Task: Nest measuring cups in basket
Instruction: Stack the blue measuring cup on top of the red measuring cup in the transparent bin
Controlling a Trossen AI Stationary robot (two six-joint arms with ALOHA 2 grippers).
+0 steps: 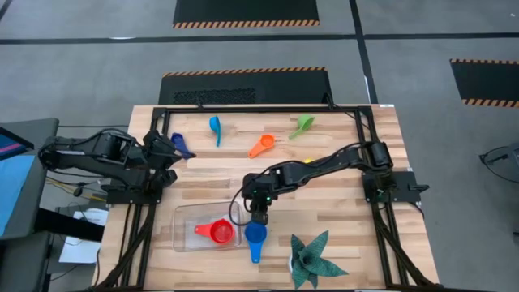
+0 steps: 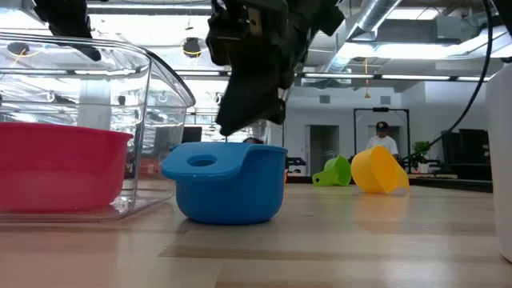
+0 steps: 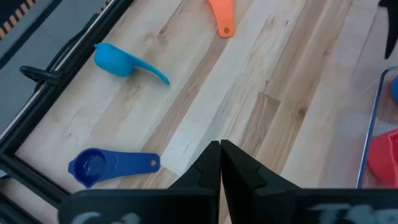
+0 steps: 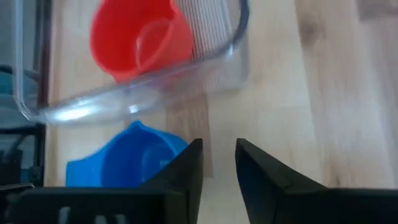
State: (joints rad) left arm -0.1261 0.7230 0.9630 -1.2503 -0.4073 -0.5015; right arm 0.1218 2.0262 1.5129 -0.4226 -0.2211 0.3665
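A clear basket [image 1: 188, 217] lies near the table's front edge, with a red measuring cup [image 1: 219, 233] upright inside it. A blue cup [image 1: 255, 235] stands on its base on the table just outside the basket's right wall, its handle [image 1: 255, 255] toward the near edge. My right gripper [image 4: 218, 149] hangs open just above this cup's far rim, with nothing between its fingers. My left gripper [image 3: 220, 144] is shut and holds nothing, above the table's left side. Dark blue [image 1: 180, 144], light blue [image 1: 215, 126], orange [image 1: 261, 146] and green [image 1: 302, 124] cups lie farther back.
A dark green spiky plant [image 1: 312, 259] stands at the near right, close to the blue cup. In the low view a yellow cup [image 2: 380, 170] lies beside the green one [image 2: 334, 172]. A person [image 2: 382, 138] stands far off in the room behind the table.
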